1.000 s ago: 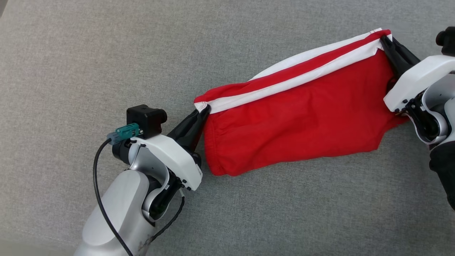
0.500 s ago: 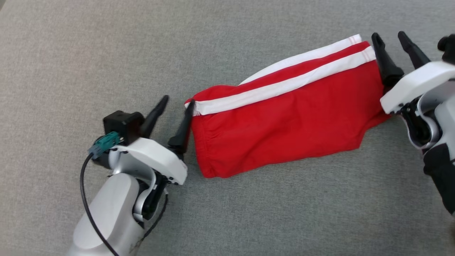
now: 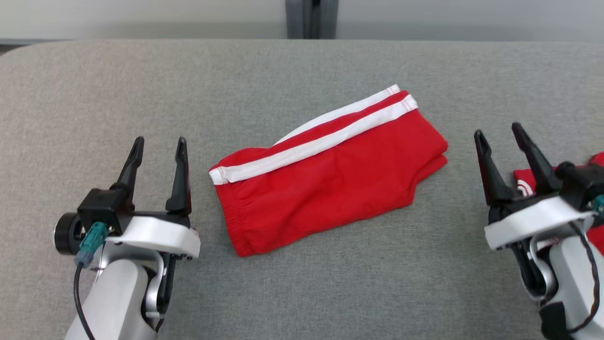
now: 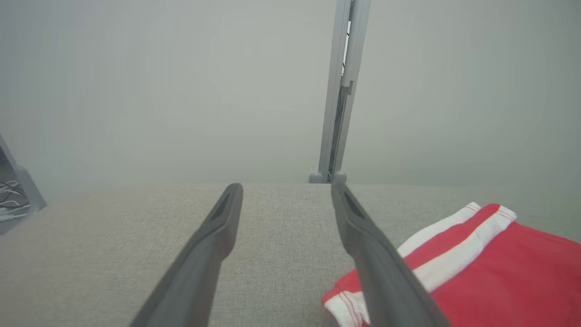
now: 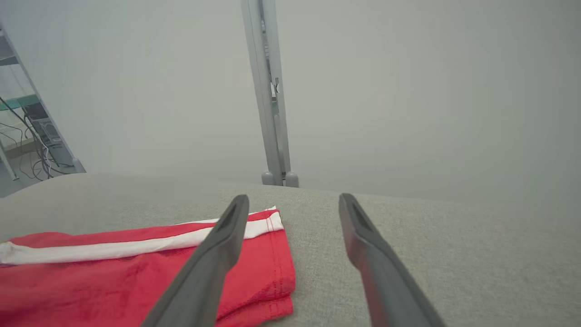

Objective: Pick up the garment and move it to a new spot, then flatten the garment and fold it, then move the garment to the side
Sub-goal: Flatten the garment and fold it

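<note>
1. Grey fuzzy cloth covers the big table [image 3: 302,293] in front of me. A pale wall with a grey post [image 3: 311,19] stands behind it.
2. The garment [image 3: 330,184] is a pair of red shorts with white stripes [image 3: 321,144]. It lies folded and flat near the middle of the table. It sits on a slant, with the stripes along its far edge.
3. My left gripper [image 3: 160,140] is wide open and holds nothing. It sits just left of the waistband end of the garment and does not touch it.
4. My right gripper [image 3: 497,129] is wide open too, and empty. It is to the right of the leg end of the garment, with bare table between them.
5. Both grippers point away from me, toward the wall.
6. Another bit of red cloth [image 3: 524,182] peeks out behind my right gripper, at the edge of the head view. I cannot tell what it is.
</note>
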Available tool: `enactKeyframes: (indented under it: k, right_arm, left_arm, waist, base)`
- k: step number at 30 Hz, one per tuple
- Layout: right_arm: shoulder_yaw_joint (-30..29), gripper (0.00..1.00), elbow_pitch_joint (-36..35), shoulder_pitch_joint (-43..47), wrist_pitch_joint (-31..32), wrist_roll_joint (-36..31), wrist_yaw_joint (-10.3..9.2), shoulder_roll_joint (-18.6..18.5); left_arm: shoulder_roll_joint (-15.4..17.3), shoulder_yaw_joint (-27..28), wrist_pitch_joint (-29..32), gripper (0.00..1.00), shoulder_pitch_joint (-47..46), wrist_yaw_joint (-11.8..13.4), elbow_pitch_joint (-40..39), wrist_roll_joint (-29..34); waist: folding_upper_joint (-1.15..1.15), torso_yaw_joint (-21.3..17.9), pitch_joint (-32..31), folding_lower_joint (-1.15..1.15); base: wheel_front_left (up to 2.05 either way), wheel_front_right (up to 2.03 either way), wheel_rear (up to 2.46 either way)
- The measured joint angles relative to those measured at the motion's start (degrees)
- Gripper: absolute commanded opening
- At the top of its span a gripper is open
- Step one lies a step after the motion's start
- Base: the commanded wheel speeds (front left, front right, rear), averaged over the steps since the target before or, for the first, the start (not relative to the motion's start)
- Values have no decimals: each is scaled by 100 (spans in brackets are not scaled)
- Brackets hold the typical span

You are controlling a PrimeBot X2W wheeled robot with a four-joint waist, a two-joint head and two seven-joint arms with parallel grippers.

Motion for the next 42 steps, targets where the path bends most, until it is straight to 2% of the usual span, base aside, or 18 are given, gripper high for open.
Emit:
enactKeyframes:
  k: [10, 25, 29, 30, 36, 42]
  right_arm:
    - [-268, 100, -226, 795, 16, -316, 0, 235]
    - [-467, 100, -225, 754, 236, -372, 0, 294]
    - [-399, 100, 290, 305, 383, -355, 0, 302]
    - [-353, 100, 682, 19, 407, -354, 1, 282]
    - [-202, 100, 2029, -738, 407, -346, 1, 272]
    - [-48, 100, 3139, -1249, 338, -285, 1, 374]
  left_arm:
    - [91, 104, -23, 100, 881, 259, -88, 279]
    - [133, -83, 91, 100, 1031, 360, -333, 387]
    - [101, -142, 98, 100, 908, 374, -360, 392]
    - [71, -191, 98, 100, 810, 363, -374, 435]
    - [-20, -290, 58, 100, 553, 303, -355, 497]
    - [-108, -315, -5, 100, 421, 200, -276, 545]
  waist:
    - [0, -226, -470, 0]
    - [0, -44, -530, 0]
    - [0, 86, -442, 0]
    - [0, 171, -384, 0]
    - [0, 505, -173, 0]
    - [0, 787, 46, 0]
  base:
    - [0, 0, 0]
    - [0, 0, 0]
    - [0, 0, 0]
    - [0, 0, 0]
    - [0, 0, 0]
    - [0, 0, 0]
